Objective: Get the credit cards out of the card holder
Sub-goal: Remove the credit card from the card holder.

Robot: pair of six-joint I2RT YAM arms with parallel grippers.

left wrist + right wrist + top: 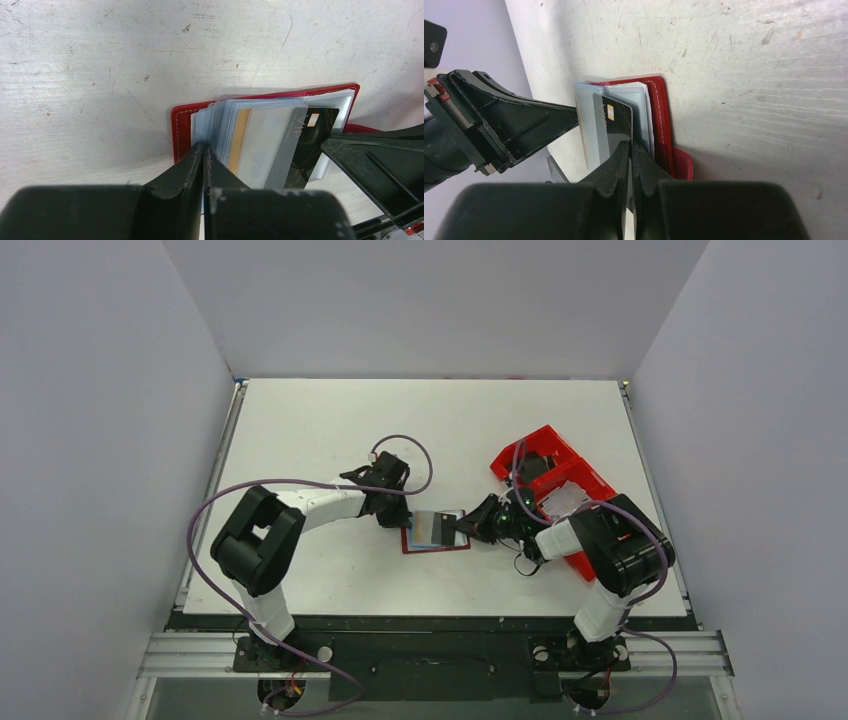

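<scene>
The dark-red card holder (436,549) lies open on the table between both arms, its clear sleeves fanned up. My left gripper (206,150) is shut on the left edge of the sleeves, next to the red cover (182,131). A tan/gold card (242,136) sits in one sleeve. My right gripper (630,146) is shut on a black card with a gold chip (616,124), which stands partly out of its sleeve and also shows in the left wrist view (316,139). I cannot make out a light blue card among the bluish sleeves.
A large bright red compartment tray (560,478) stands right of the holder, close behind the right arm. The left gripper's fingers (526,120) lie just left of the holder in the right wrist view. White walls enclose the table.
</scene>
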